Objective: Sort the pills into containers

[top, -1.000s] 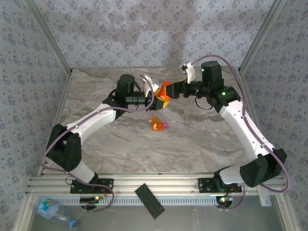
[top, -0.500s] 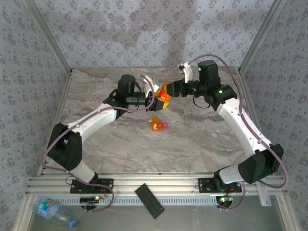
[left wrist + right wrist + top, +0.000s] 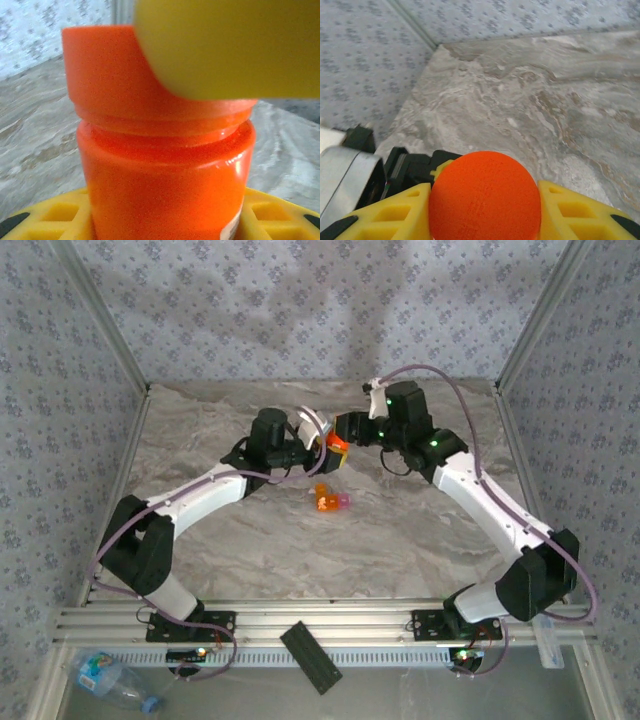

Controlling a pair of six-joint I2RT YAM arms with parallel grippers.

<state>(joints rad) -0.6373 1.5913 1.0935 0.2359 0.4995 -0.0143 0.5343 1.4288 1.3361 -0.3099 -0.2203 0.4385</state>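
Observation:
The small orange pill bottle is held above the table at the back centre. My left gripper is shut on its body, which stands upright between the yellow fingers in the left wrist view. The orange cap sits on the bottle. My right gripper is shut on that cap, one yellow finger on each side. Part of a right finger crosses the cap. The tiny orange compartment with its pale pink piece lies on the marble table just in front.
A black flat bar rests on the aluminium rail at the near edge. A clear plastic bottle lies at the bottom left. Patterned walls and metal posts enclose the table.
My right arm has swung left and its gripper has come onto the bottle's cap. The left gripper has shifted slightly with the bottle.

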